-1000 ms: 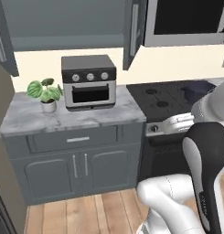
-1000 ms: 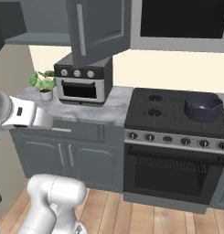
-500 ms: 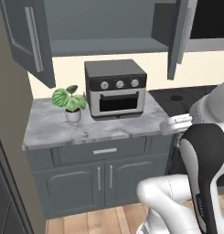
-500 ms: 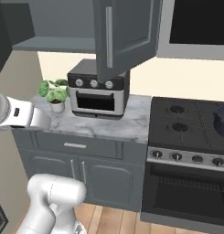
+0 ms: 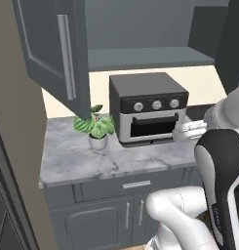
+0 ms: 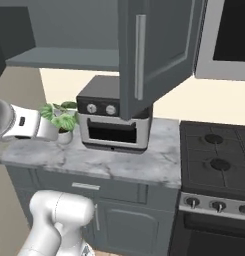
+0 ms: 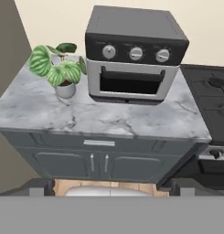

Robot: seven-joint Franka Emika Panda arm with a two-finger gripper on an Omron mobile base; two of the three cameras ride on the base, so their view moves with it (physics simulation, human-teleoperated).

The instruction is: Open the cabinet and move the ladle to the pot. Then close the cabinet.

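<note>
Cabinet [image 5: 140,53] doors stand open; tool [image 7: 111,189] released, empty, above marble tabletop [image 7: 35,114] facing toaster oven [image 7: 131,55].

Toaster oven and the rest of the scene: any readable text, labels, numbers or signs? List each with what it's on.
None readable.
The toaster oven has three knobs with no legible markings.
The stove knobs are too small to show any marks.
The cabinet doors, marble counter and potted plant carry no text.

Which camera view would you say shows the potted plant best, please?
The hand view: the potted plant stands whole and unobstructed on the counter. The left base view has the cabinet door overlapping its leaves; the right base view has the arm covering part.
</note>
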